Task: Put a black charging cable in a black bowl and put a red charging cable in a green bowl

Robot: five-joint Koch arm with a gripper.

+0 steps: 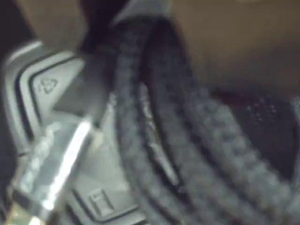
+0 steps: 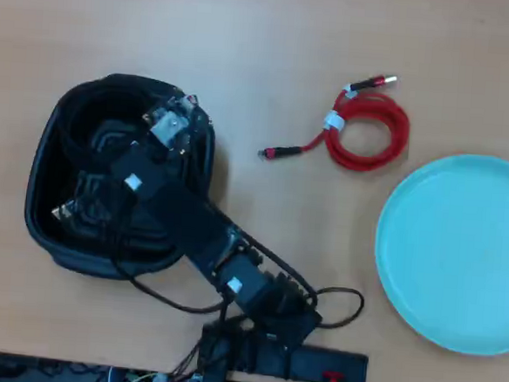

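Observation:
The black charging cable fills the wrist view as a blurred braided coil, its shiny plug at the lower left. Under it lies the black bowl's ridged floor. In the overhead view the black bowl stands at the left, and my gripper reaches down into it. Dark arm parts hide the jaws. The red charging cable lies coiled on the table at upper right, far from the gripper. The green bowl sits at the right edge with nothing in it.
The arm's base stands at the table's near edge, with loose black wires trailing to its right. Bare wooden table lies between the bowls and across the top.

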